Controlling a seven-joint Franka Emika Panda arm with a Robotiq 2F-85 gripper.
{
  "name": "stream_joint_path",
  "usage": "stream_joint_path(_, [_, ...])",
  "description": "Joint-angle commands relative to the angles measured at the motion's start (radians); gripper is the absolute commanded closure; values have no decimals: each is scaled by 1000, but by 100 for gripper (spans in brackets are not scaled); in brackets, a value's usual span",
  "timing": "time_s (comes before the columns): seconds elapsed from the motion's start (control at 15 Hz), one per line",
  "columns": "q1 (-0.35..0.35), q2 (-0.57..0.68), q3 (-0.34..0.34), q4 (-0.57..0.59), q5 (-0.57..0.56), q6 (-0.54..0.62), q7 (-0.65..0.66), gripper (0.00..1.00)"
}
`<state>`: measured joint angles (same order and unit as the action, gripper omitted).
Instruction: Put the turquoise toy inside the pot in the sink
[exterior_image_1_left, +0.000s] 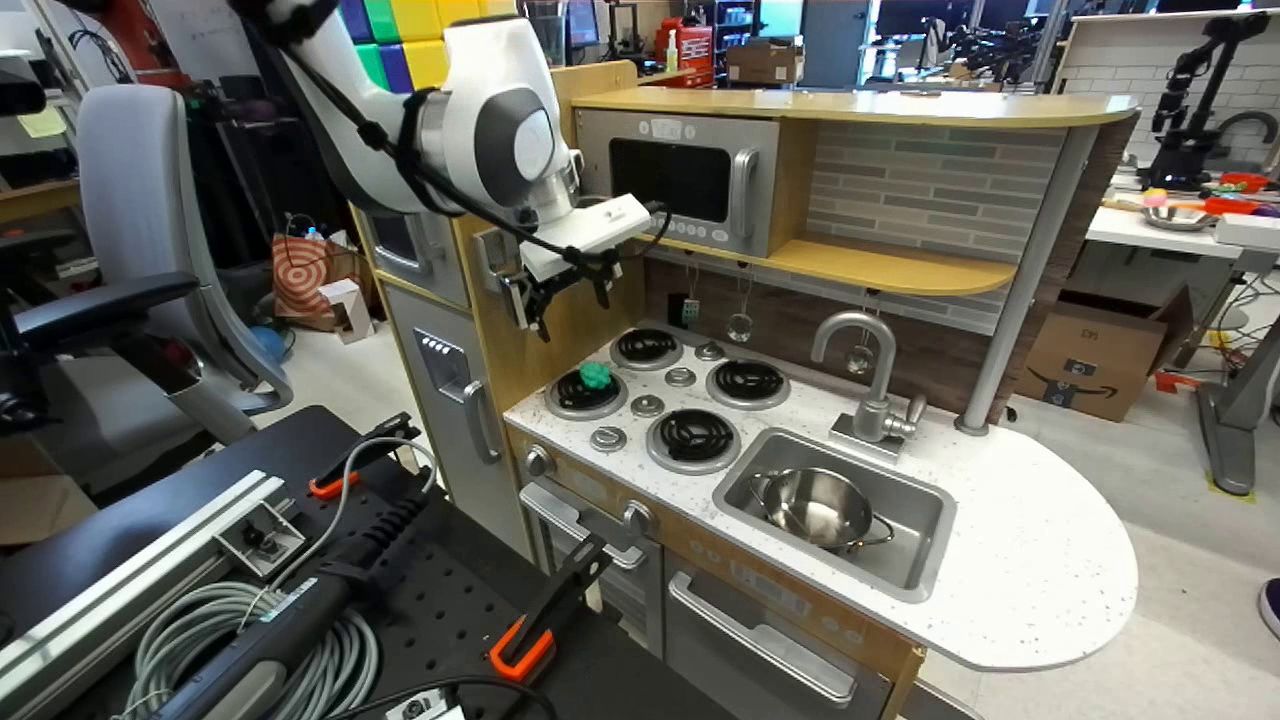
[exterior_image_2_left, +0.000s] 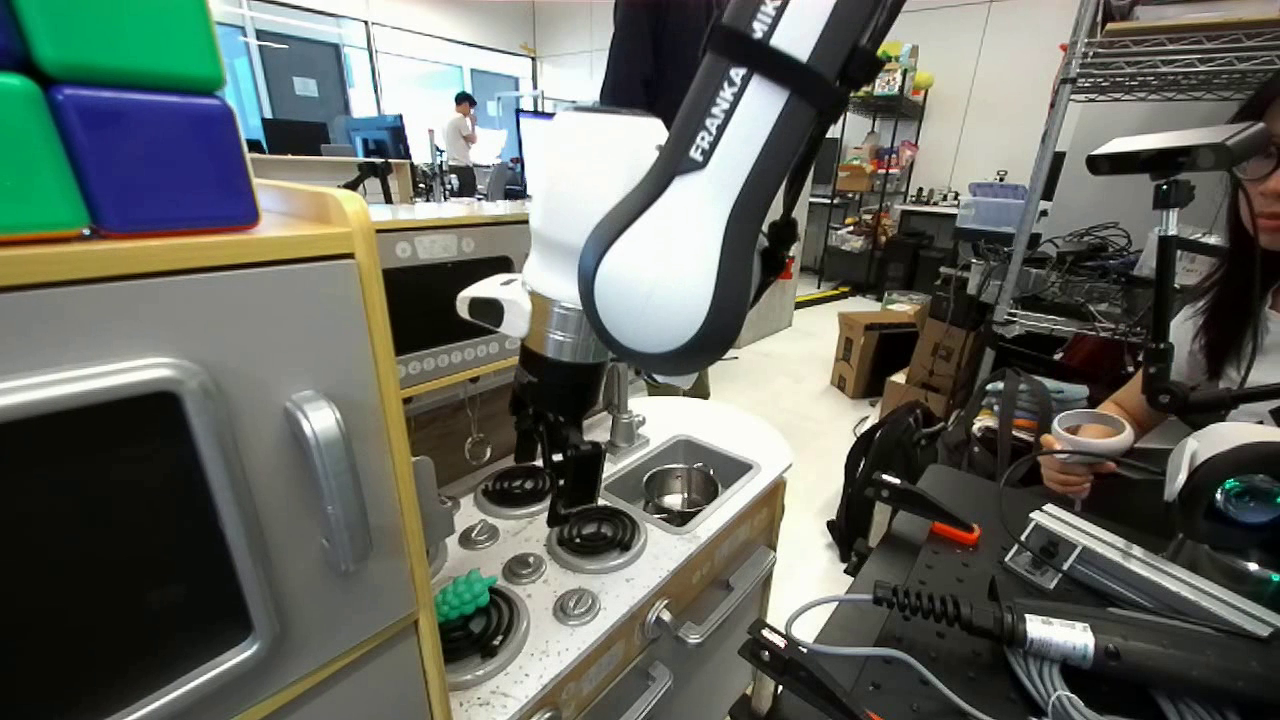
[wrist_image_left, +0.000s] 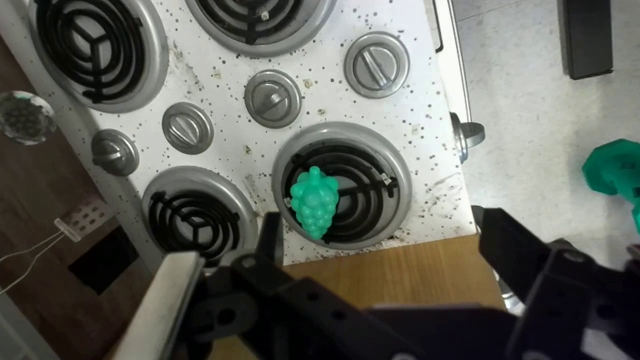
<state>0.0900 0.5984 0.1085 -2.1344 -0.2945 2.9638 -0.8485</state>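
Transfer not done: turquoise grape-cluster toy lies on a round black-coil burner; grasp, carry and release into the shiny two-handled metal pot in the grey rectangular sink appear outstanding. Jaws stand parted, holding nothing. Wrist view: toy's long axis runs nearly top-to-bottom, stem topmost.

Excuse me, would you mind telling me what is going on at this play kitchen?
A robot arm is at the stovetop, apparently to move the turquoise toy into the pot. Its gripper is open, raised apart from the toy and holding nothing. The toy, shaped like a bunch of grapes, lies on a burner, while the pot sits in the sink, so that transfer is not yet done.
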Motion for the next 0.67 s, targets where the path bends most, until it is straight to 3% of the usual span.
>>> stream_joint_path(0.0, [5, 120, -2, 121, -17, -22, 55, 0])
stream_joint_path(0.27, [-15, 202, 29, 236, 6, -31, 112, 0])
stream_joint_path(0.6, [2, 284, 34, 379, 11, -168, 196, 0])
